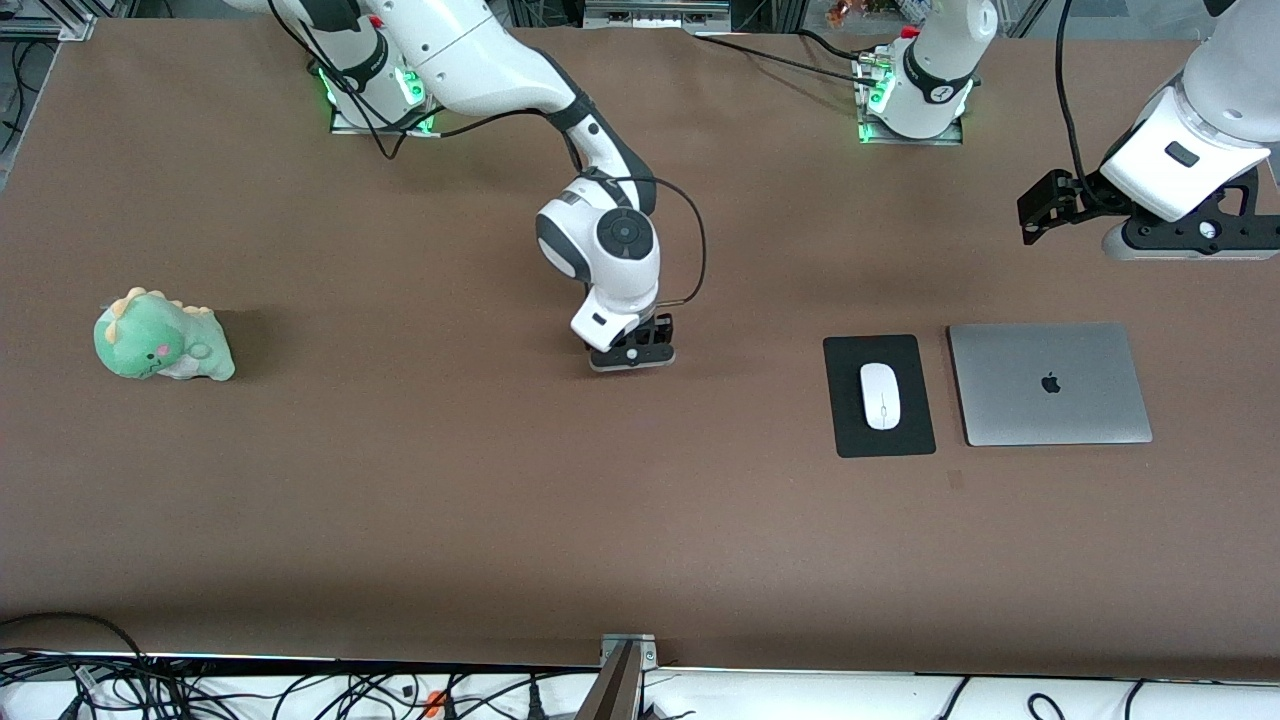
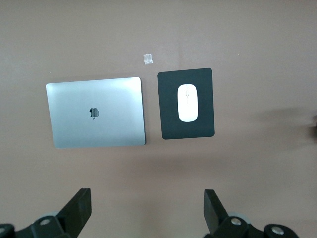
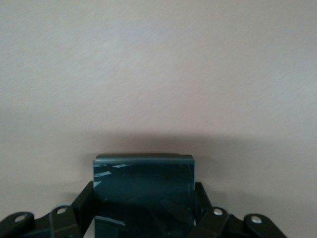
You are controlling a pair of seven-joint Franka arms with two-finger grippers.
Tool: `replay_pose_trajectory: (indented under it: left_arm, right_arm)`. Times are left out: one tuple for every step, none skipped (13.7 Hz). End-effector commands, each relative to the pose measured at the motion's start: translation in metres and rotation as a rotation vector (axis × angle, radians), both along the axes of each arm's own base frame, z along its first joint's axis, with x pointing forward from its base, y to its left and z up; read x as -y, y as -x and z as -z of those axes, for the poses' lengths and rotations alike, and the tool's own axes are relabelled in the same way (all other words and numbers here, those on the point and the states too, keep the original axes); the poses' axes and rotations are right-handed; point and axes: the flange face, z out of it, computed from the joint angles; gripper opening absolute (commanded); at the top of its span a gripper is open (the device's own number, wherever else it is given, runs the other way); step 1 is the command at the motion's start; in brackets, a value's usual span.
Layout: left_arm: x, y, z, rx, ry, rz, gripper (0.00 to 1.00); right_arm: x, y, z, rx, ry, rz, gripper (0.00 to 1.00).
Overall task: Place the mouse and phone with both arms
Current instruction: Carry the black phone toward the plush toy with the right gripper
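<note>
The white mouse (image 1: 881, 395) (image 2: 188, 102) lies on a black mouse pad (image 1: 850, 440) (image 2: 168, 124), toward the left arm's end of the table. In the right wrist view the black phone (image 3: 143, 183) lies flat between the fingers of my right gripper (image 3: 143, 210), which is shut on it. That gripper (image 1: 632, 357) is low at the table's middle and hides the phone in the front view. My left gripper (image 1: 1190, 245) (image 2: 147, 208) hangs open and empty over bare table by the laptop.
A closed silver laptop (image 1: 1048, 384) (image 2: 95, 112) lies beside the mouse pad. A green plush dinosaur (image 1: 160, 335) sits toward the right arm's end. A small tape mark (image 2: 147, 58) is on the brown table near the pad. Cables run along the table's front edge.
</note>
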Motion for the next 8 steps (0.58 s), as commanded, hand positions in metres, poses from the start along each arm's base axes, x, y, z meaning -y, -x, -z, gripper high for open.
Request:
replay_pose_trajectory:
  left_arm:
    - [-0.002,0.010,-0.004,0.013,0.023,-0.007,1.00]
    - [-0.001,0.011,-0.003,0.009,0.034,-0.007,1.00]
    - [-0.002,0.011,-0.003,0.009,0.037,-0.007,1.00]
    - [-0.002,0.011,-0.004,0.010,0.040,-0.006,1.00]
    - [-0.002,0.011,-0.004,0.011,0.038,-0.006,1.00]
    - [-0.001,0.011,-0.004,0.010,0.041,-0.003,1.00]
    - [-0.001,0.012,-0.005,0.010,0.042,-0.001,1.00]
    - [0.000,0.011,-0.006,0.013,0.044,0.002,1.00]
  right_arm:
    - [0.027,-0.032,-0.025,-0.045,0.014,-0.049,0.24]
    - [0.042,-0.042,-0.029,-0.065,0.014,-0.084,0.23]
    - [0.059,-0.054,-0.037,-0.083,0.006,-0.111,0.23]
    - [0.083,-0.068,-0.040,-0.111,0.015,-0.140,0.23]
    - [0.110,-0.081,-0.048,-0.138,0.028,-0.152,0.23]
    - [0.138,-0.092,-0.054,-0.160,0.034,-0.139,0.21]
    - [0.171,-0.102,-0.064,-0.178,0.035,-0.123,0.21]
    - [0.200,-0.105,-0.068,-0.194,0.035,-0.113,0.21]
